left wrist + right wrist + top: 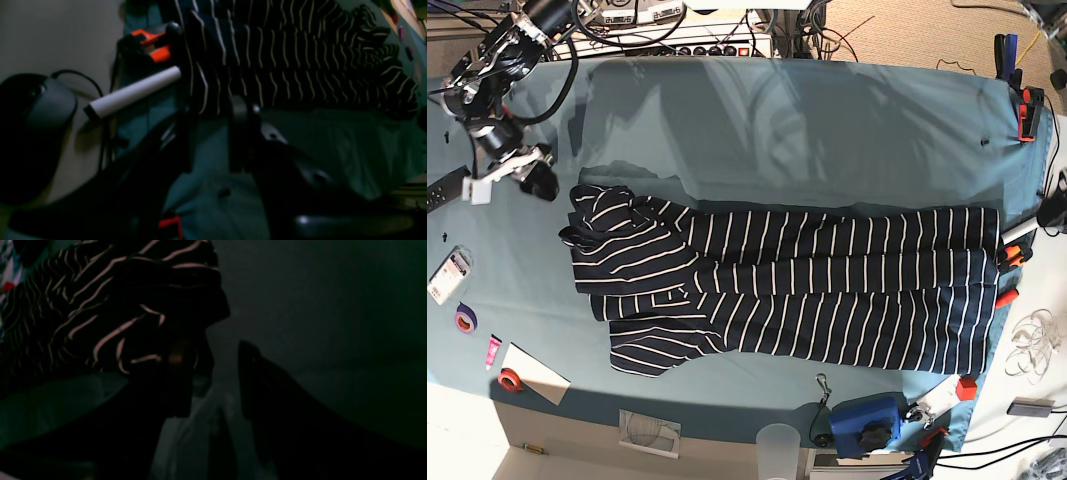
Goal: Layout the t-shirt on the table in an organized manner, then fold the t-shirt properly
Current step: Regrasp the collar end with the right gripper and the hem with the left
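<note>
The t-shirt (797, 290) lies stretched across the table (827, 130), its collar end bunched toward the base view's left. The right gripper (537, 172) hangs from its bent arm just above that bunched corner, its 2 jaws spread apart on nothing. The left gripper (213, 133) hangs well above the table, clear of the shirt, nothing between its jaws.
</note>
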Motion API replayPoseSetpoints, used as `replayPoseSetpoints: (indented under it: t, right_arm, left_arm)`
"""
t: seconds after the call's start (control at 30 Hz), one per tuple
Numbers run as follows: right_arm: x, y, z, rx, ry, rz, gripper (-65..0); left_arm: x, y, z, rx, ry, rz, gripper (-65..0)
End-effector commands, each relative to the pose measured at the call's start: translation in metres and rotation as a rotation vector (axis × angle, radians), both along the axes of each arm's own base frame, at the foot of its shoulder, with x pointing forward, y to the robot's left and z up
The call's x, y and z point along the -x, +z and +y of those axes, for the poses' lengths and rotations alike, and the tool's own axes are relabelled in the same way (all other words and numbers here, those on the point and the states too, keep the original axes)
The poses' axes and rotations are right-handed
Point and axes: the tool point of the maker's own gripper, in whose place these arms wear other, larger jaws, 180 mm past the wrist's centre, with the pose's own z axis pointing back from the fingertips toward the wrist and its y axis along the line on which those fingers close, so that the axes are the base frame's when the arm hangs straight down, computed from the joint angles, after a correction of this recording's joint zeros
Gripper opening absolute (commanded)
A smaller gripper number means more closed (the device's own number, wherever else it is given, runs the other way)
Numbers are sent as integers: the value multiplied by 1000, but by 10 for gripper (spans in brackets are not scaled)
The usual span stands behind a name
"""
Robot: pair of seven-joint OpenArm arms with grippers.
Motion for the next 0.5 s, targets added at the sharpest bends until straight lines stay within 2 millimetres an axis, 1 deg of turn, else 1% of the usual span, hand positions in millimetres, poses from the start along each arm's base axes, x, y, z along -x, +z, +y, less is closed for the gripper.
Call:
replayPoseSetpoints:
  t: [0.0, 0.1, 0.17, 0.27, 0.33, 0.47]
  right_arm:
    - [-9, 10, 1, -14, 8, -50, -422]
    - [-13, -9, 21, -84, 58, -14, -422]
    - [-19, -17, 35, -113, 86, -12, -422]
    - [-29, -17, 50, -130, 114, -43, -422]
    - [-34, -16, 56, -130, 133, -50, -422]
    - [-40, -13, 55, -116, 136, -56, -422]
  left_arm:
    - [-7, 21, 7, -33, -11, -68, -481]
    - [-7, 21, 6, -44, -24, -75, -451]
    - [-7, 21, 6, -44, -24, -75, -423]
    - [-7, 21, 6, -44, -26, -75, -381]
    - [-7, 21, 5, -43, -25, -75, -375]
    - [-7, 16, -1, -18, -23, -75, -374]
